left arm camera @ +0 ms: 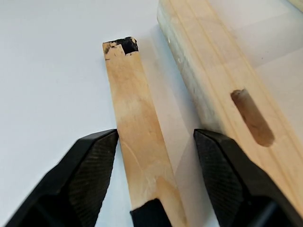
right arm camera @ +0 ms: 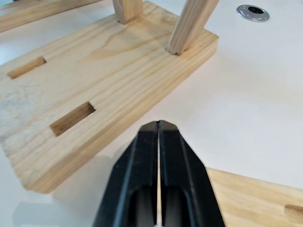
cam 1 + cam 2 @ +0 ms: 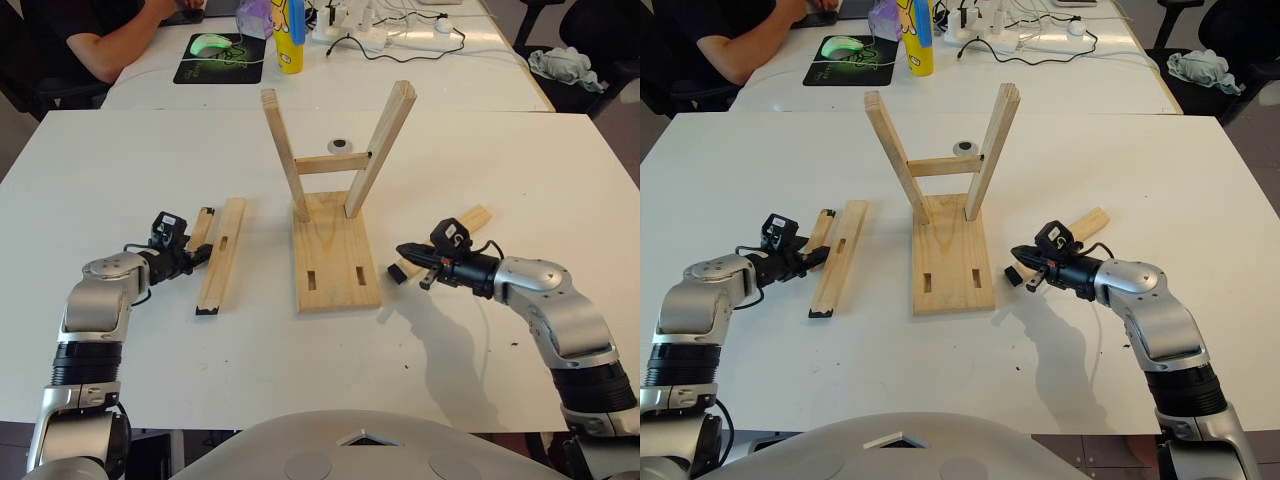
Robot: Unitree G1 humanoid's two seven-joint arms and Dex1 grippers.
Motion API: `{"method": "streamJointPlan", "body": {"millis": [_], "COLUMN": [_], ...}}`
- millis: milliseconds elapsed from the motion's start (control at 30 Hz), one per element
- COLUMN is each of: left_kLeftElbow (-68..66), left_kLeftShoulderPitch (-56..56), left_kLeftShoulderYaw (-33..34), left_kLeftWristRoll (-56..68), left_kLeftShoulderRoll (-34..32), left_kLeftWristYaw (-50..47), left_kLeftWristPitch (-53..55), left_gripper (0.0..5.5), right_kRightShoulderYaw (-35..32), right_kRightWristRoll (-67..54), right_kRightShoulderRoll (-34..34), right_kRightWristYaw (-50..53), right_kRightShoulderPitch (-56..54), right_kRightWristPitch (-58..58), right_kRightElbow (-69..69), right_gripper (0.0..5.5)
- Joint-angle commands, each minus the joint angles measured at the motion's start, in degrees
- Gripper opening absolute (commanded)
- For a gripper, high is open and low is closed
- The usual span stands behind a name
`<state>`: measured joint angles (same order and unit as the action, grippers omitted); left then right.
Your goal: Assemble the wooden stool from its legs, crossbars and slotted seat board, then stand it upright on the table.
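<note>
- Pale, flat pine seat board (image 3: 335,258) with rectangular slots lies in the middle of the white table (image 3: 150,170); its two near slots are empty.
- Two long wooden legs (image 3: 283,150) stand slanted in its far slots, joined by a short wooden crossbar (image 3: 332,164).
- Toward the table's left edge, a loose slotted wooden leg (image 3: 223,252) lies flat, with a thin wooden slat (image 1: 139,137) just beside it on the edge side.
- The left gripper (image 1: 155,142) sits low over the slat's near end with its jaws wide, one finger either side, and the slat lies between them unclamped.
- The right gripper (image 2: 158,125) has its jaws pressed together on nothing, its tip just beside the board's right edge.
- A second loose wooden leg (image 3: 472,218) lies beneath it, toward the table's right edge.
</note>
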<state>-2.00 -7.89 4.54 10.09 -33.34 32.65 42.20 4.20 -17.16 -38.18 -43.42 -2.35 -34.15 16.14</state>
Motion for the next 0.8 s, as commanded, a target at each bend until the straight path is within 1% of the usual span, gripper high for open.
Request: {"method": "streamJointPlan", "body": {"millis": [33, 67, 100, 133, 267, 433, 467, 533, 667, 700, 733, 800], "left_kLeftElbow": [-1.87, -1.91, -1.96, -2.04, -4.61, -8.59, -9.09, -9.54, -5.54, -2.86, 0.20, 11.39], "left_kLeftShoulderPitch": [2.10, 2.35, 2.56, 2.77, 4.24, 5.75, 5.71, 4.76, 2.65, 2.38, 2.66, 7.90], "left_kLeftShoulderYaw": [-0.91, -0.82, -0.70, -0.46, -2.07, -3.05, -3.30, -2.48, 2.20, 3.92, 4.86, 3.45], "left_kLeftWristRoll": [-0.92, -0.87, -0.88, -0.67, -1.24, -1.97, -3.00, -4.05, -3.78, -3.13, -3.19, -3.88], "left_kLeftShoulderRoll": [0.62, 0.75, 0.92, 1.20, 0.89, 0.33, 0.10, 0.59, 2.77, 3.40, 3.34, 3.25], "left_kLeftWristYaw": [-1.76, -2.02, -2.43, -2.75, -1.57, -0.64, -1.11, -2.71, -7.06, -8.06, -8.47, -5.14], "left_kLeftWristPitch": [1.97, 2.23, 2.32, 2.69, 1.39, -2.15, -5.11, -12.30, -28.07, -31.95, -35.39, -47.94], "left_gripper": [2.95, 2.95, 2.78, 2.72, 2.09, 1.48, 1.36, 1.34, 1.34, 1.34, 1.34, 1.33], "right_kRightShoulderYaw": [0.29, 0.39, 0.44, 0.40, -0.32, -2.04, -2.70, -4.19, -4.28, -4.50, -5.31, -11.05], "right_kRightWristRoll": [0.47, 0.53, 0.62, 0.67, 0.45, 0.17, -0.30, -1.77, -3.68, -5.26, -8.34, -26.41], "right_kRightShoulderRoll": [0.06, 0.08, 0.11, 0.18, 0.83, 1.96, 2.43, 3.83, 7.81, 9.04, 10.81, 20.94], "right_kRightWristYaw": [0.24, 0.27, 0.37, 0.49, 1.16, 2.82, 3.15, 4.29, 6.61, 6.87, 7.27, 12.46], "right_kRightShoulderPitch": [-0.35, -0.53, -0.73, -0.98, -1.98, -3.39, -3.74, -4.77, -5.20, -5.11, -5.07, -5.65], "right_kRightWristPitch": [0.09, 0.08, 0.11, 0.13, 0.09, 0.08, 0.00, -1.13, -1.28, -2.44, -4.94, -14.36], "right_kRightElbow": [0.53, 0.51, 0.48, 0.38, 0.00, -0.76, -0.81, -0.84, 2.25, 3.35, 4.27, 5.34], "right_gripper": [0.00, 0.00, 0.00, 0.00, 0.00, 0.00, 0.00, 0.00, 0.00, 0.21, 0.38, 0.62]}}
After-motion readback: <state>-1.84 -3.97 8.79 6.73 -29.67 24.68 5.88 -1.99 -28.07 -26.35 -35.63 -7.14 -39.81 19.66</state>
